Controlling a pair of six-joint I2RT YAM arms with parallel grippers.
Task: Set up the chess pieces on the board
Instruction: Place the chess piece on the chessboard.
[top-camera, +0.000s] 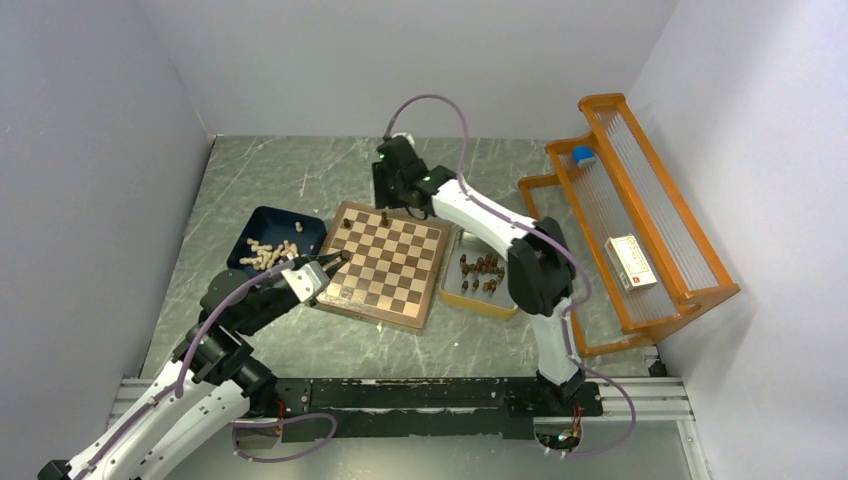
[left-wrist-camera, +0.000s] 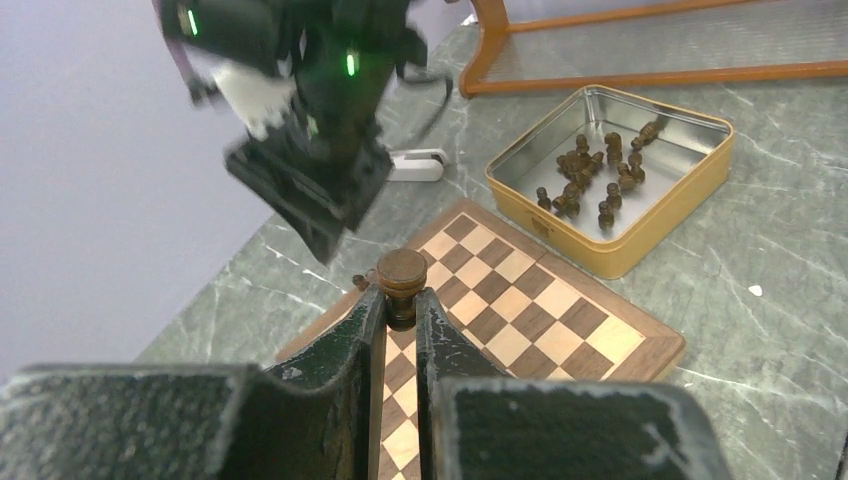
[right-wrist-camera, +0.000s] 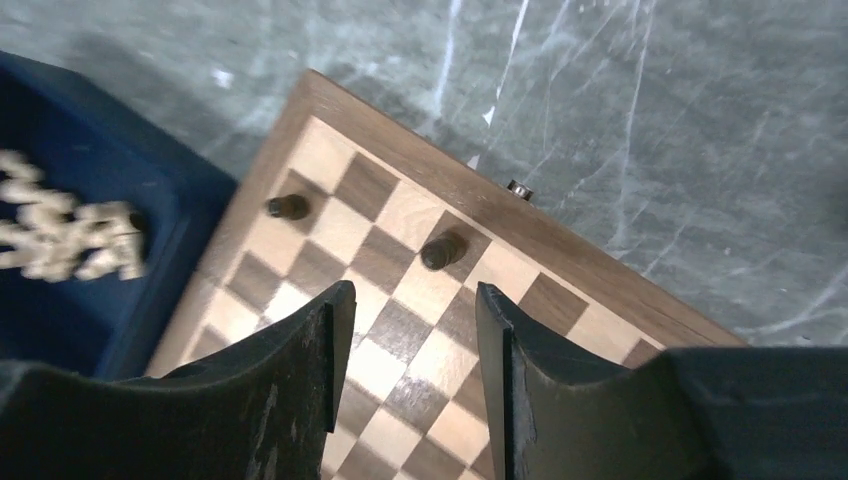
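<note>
The board lies mid-table. My left gripper hovers at its left edge, shut on a dark brown chess piece pinched between the fingertips of that gripper. Over the board's far edge my right gripper stands open, nothing between its fingers. Beyond that gripper, two dark pieces stand on the board: one just past the fingertips, another near the far-left corner. Several more dark pieces lie in the yellow-rimmed tray.
A blue tray of light pieces sits left of the board. The yellow-rimmed tray is against the board's right side. An orange rack at the right holds a white box and a blue-capped bottle.
</note>
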